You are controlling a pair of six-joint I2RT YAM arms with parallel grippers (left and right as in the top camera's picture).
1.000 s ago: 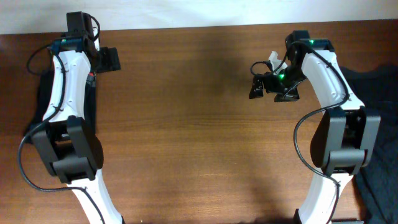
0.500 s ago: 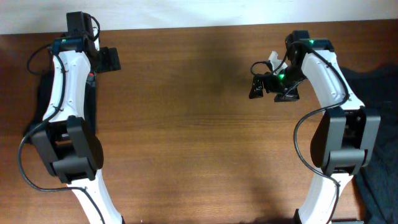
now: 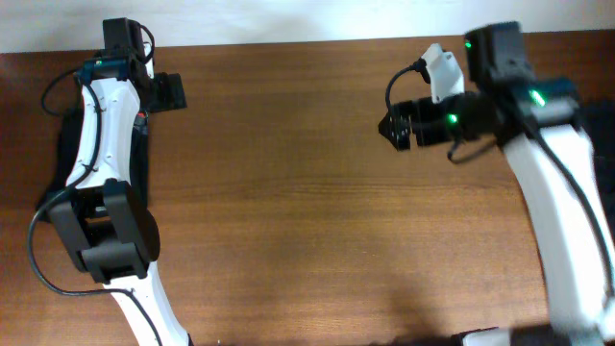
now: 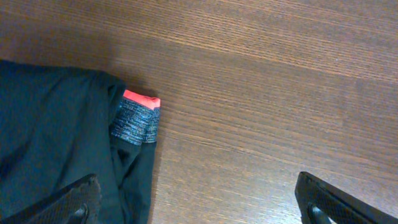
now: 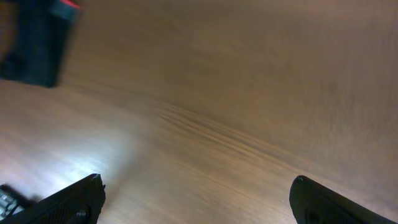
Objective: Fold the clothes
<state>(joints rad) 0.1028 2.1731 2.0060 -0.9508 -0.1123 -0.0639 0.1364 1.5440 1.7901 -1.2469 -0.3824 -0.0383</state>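
Overhead: the trousers (image 3: 143, 159) are bunched at the left edge of the table (image 3: 288, 211), mostly hidden under the left arm, with just a dark strip and a speck of red showing beside it. The left gripper (image 3: 171, 91) sits near the far left corner, just past the fabric. The right gripper (image 3: 397, 127) is over bare wood on the far right side, well apart from the trousers, and that whole arm looks smeared

Left wrist: black fabric fills the left side, and the grey waistband (image 4: 135, 121) with its red edge lies flat on the wood. Both fingertips (image 4: 78, 199) are in the bottom corners, spread wide with nothing between them

Right wrist: very blurry. The fingertips (image 5: 74, 199) are spread wide here too, over bare wood. There's a dark blob top left, can't tell what it is
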